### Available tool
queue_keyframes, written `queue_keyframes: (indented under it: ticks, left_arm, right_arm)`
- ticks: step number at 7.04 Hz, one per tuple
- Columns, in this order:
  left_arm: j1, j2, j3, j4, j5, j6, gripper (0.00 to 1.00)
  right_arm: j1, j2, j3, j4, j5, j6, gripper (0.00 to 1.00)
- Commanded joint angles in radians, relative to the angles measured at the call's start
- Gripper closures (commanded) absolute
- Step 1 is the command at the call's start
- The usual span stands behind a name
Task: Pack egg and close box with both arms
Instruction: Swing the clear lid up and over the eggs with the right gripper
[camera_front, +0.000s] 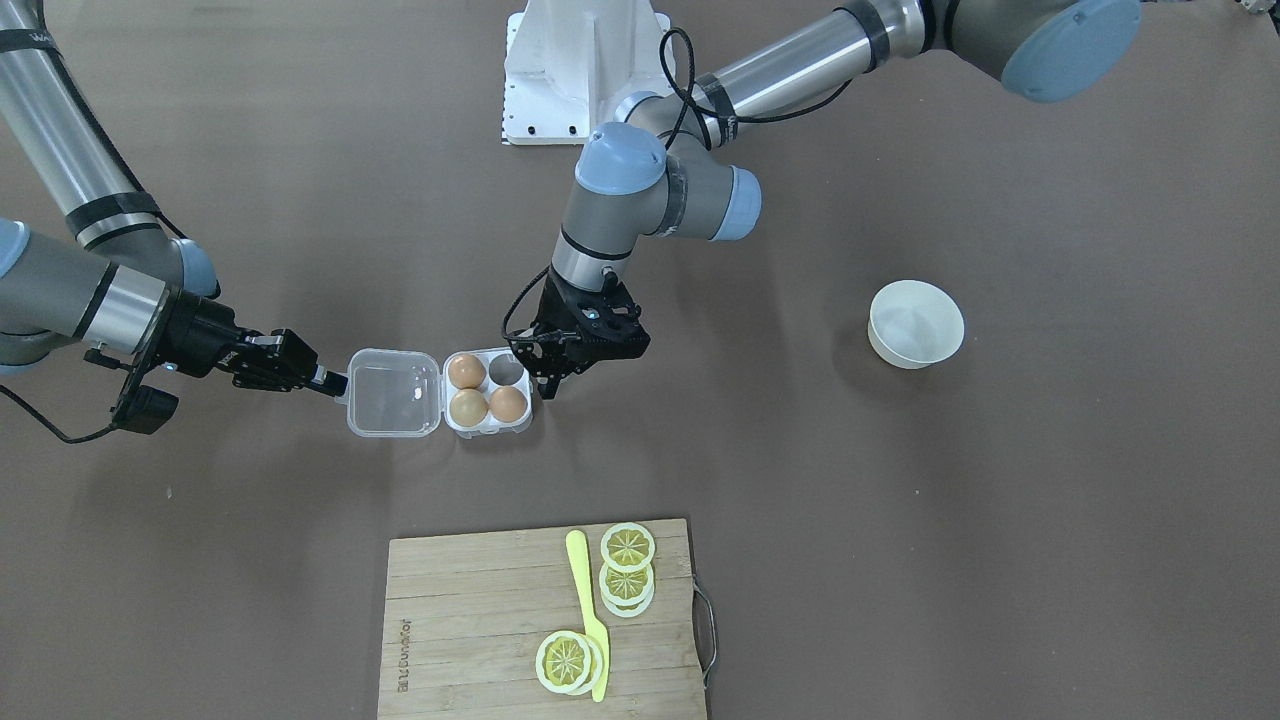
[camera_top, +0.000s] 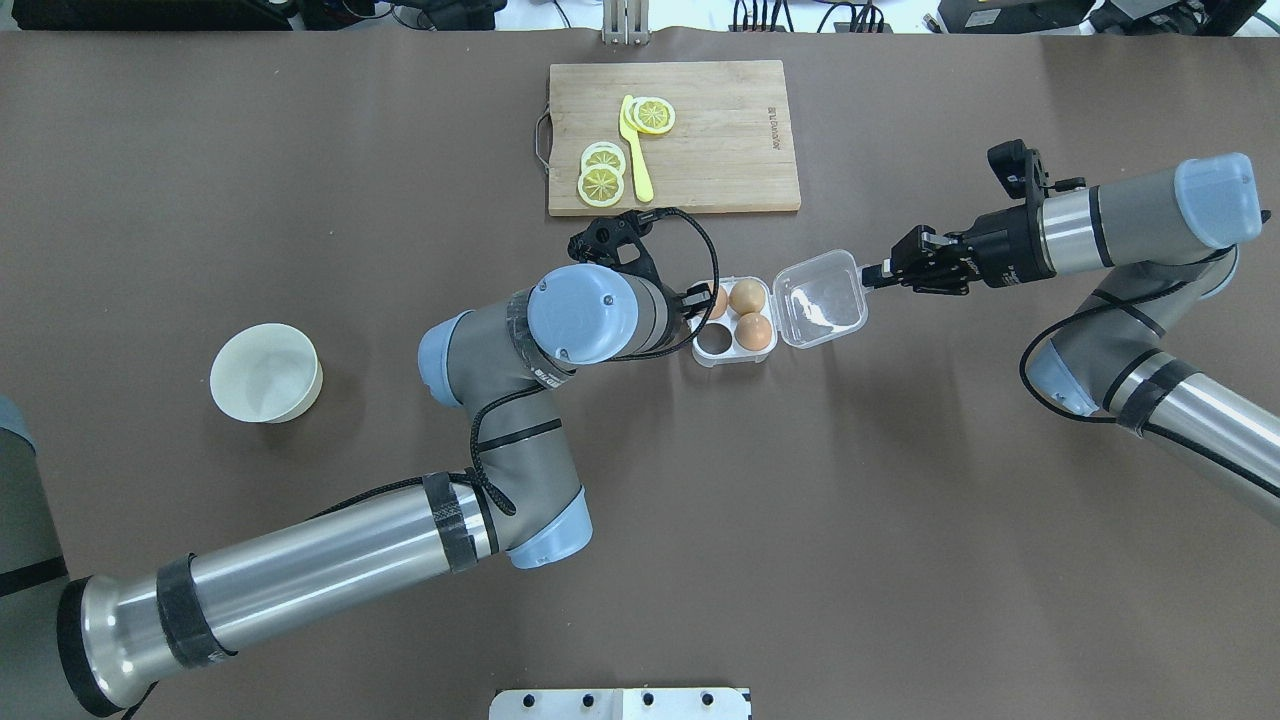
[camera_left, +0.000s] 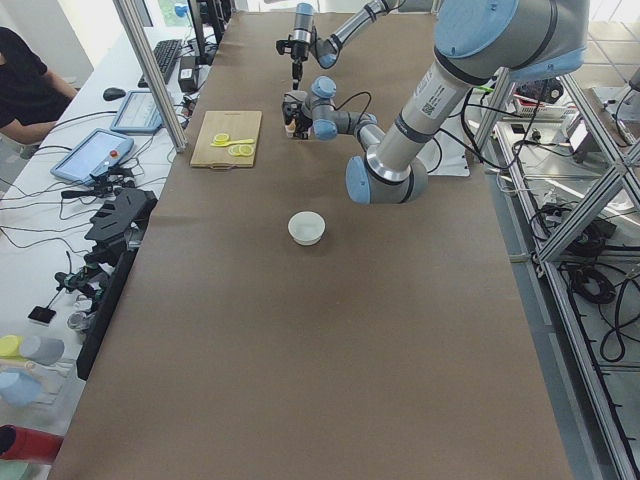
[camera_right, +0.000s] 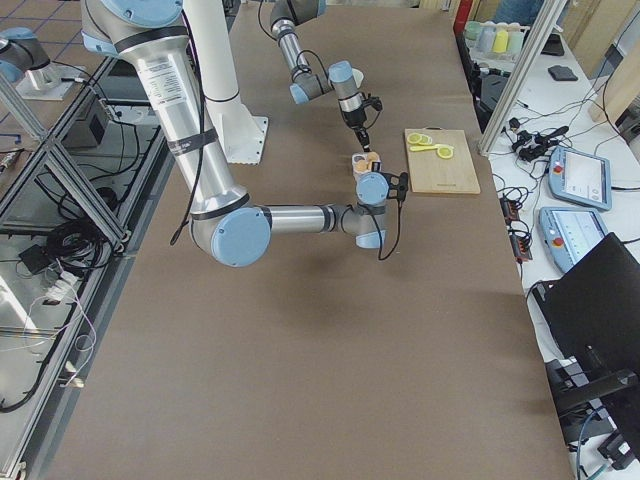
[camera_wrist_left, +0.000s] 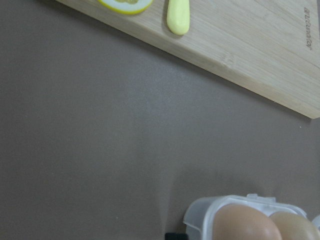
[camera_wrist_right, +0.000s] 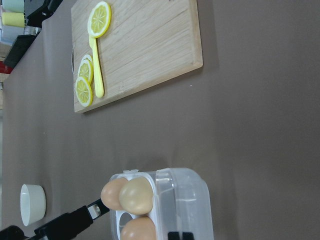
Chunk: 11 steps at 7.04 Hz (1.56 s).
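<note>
The clear box lies open on the table, its tray (camera_front: 488, 425) beside the flat lid (camera_front: 393, 393). Three orange-brown eggs (camera_front: 468, 407) sit in its cells, and one cell (camera_front: 507, 370) is empty. My right gripper (camera_front: 330, 382) is shut on the lid's outer edge; it also shows in the overhead view (camera_top: 873, 275). My left gripper (camera_front: 548, 385) points down at the tray's outer edge with its fingers together, the tips touching or just beside the rim. In the overhead view my left wrist hides most of it.
A white bowl (camera_front: 915, 322) stands apart on my left side. A wooden cutting board (camera_front: 470, 620) with lemon slices (camera_front: 627, 547) and a yellow knife (camera_front: 585, 610) lies beyond the box. The robot's base plate (camera_front: 570, 70) is behind it.
</note>
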Motion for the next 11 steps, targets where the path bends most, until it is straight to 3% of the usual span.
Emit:
queue_keyframes:
  ticks: [1,11]
  left_arm:
    - [0.0,-0.006,0.005,-0.001,0.0,0.0,1.0]
    - [-0.001,-0.018,0.006,-0.012,0.002,-0.002,1.0]
  right_arm:
    - [0.002,0.0,0.013,-0.001,0.0,0.011,1.0]
    - [0.017,0.02,0.073,-0.012,-0.003,0.038,1.0]
